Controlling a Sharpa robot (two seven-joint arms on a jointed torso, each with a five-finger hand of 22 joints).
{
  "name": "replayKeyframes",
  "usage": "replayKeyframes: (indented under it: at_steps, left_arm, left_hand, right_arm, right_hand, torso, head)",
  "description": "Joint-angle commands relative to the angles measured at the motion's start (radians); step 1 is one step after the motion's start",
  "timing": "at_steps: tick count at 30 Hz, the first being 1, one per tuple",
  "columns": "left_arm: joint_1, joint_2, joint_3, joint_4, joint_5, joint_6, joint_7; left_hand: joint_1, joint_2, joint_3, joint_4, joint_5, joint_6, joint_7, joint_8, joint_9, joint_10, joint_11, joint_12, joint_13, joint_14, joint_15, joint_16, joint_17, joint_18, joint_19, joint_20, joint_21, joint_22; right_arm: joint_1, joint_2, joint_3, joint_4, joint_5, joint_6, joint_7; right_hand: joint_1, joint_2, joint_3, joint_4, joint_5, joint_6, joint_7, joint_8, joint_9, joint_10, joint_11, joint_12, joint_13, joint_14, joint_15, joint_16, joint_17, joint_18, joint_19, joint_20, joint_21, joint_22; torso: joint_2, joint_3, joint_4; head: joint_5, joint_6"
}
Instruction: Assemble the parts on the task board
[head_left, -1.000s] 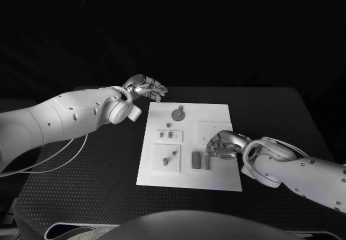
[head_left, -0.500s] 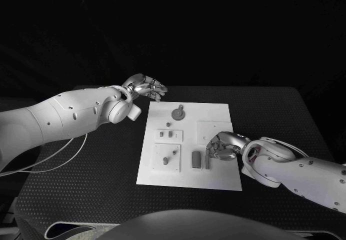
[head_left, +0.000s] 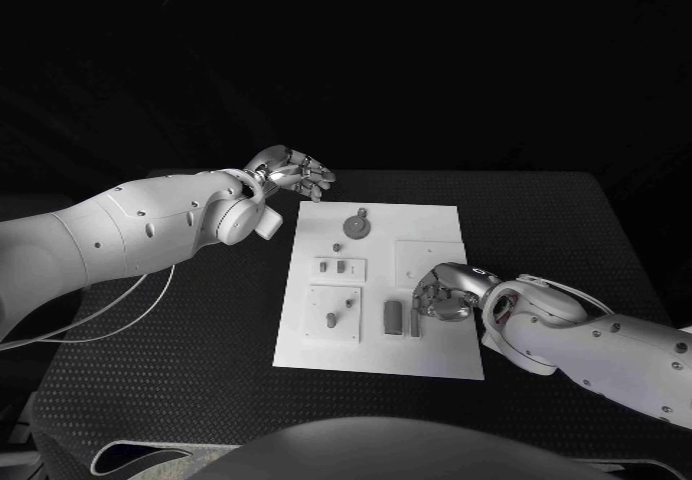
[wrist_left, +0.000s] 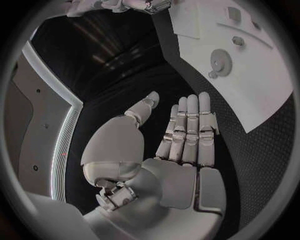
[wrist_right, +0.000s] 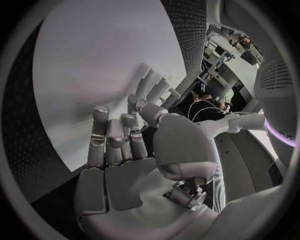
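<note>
A black, finely textured table (head_left: 188, 330) fills the scene under a dark background, with the white task board (head_left: 440, 345) lying in its middle.

Nearest on the board, a flat plate (head_left: 333, 316) at the left carries a small grey part (head_left: 332, 322), and just beside it to the right two narrow grey parts (head_left: 392, 319) lie side by side. The right hand (head_left: 444, 293) hangs low over the board's right side, right next to these narrow parts, its fingers (head_left: 428, 296) curled downward toward the board. In the right wrist view the fingers bend in over the white surface; whether they pinch anything between them cannot be told from either picture.

Farther up, a smaller plate (head_left: 340, 269) holds two little grey pieces, and to its right sits a plain white square (head_left: 430, 256). Beyond that a round grey part (head_left: 353, 228) lies near the board's far edge, with a small knob (head_left: 359, 213) just past it.

Farthest of all, the left hand (head_left: 290, 173) hovers off the board's far left corner, above the black table. The left wrist view shows its fingers (wrist_left: 187, 127) straight and close together, the thumb apart, with nothing held.
</note>
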Motion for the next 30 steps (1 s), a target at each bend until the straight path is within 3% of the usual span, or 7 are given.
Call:
replayKeyframes:
  at_steps: [1,16,30]
  left_arm:
    - [0.001,0.001,0.001,0.003,0.005,0.012,0.005]
    - [0.001,0.001,0.001,0.002,0.005,0.012,0.005]
    - [0.001,0.0,0.0,0.002,0.005,0.012,0.005]
  left_hand:
    - [-0.004,0.002,-0.001,0.007,0.006,-0.006,-0.001,0.004,-0.001,-0.007,0.0,0.0,-0.001,0.0,0.006,-0.003,0.002,0.021,-0.006,0.005,-0.006,0.002]
    - [-0.004,0.002,0.0,0.008,0.006,-0.007,-0.001,0.004,-0.002,-0.007,0.0,0.0,-0.001,0.0,0.006,-0.004,0.003,0.021,-0.006,0.005,-0.006,0.002]
    - [-0.003,0.003,0.0,0.008,0.006,-0.007,-0.001,0.004,-0.002,-0.007,0.0,0.0,-0.001,0.0,0.006,-0.005,0.004,0.021,-0.006,0.005,-0.006,0.002]
  right_arm:
    - [-0.01,0.008,-0.006,0.006,-0.024,0.0,-0.003]
    - [-0.01,-0.011,-0.005,0.036,-0.009,-0.145,0.041]
    - [-0.01,-0.017,-0.005,0.042,-0.012,-0.071,0.027]
  right_hand:
    - [-0.002,-0.002,-0.006,0.0,-0.006,0.01,0.0,0.005,0.0,0.007,-0.002,0.005,-0.002,0.001,-0.005,0.0,0.0,0.007,0.003,-0.001,0.004,0.016]
    - [-0.001,-0.004,-0.006,0.001,-0.006,0.008,-0.001,0.004,0.0,0.009,-0.002,0.004,-0.003,0.003,-0.007,-0.001,-0.001,0.007,0.006,-0.003,0.004,0.015]
    - [0.0,-0.004,-0.004,0.001,-0.005,0.008,-0.001,0.005,0.0,0.01,-0.003,0.003,-0.005,0.005,-0.008,-0.002,-0.002,0.007,0.009,-0.004,0.005,0.014]
  torso:
    - [0.0,-0.0006,-0.0001]
    - [0.0,-0.001,0.0004]
    - [0.0,-0.0006,-0.0004]
  head:
    - [0.0,-0.001]
    - [0.0,0.003]
    - [0.002,0.001]
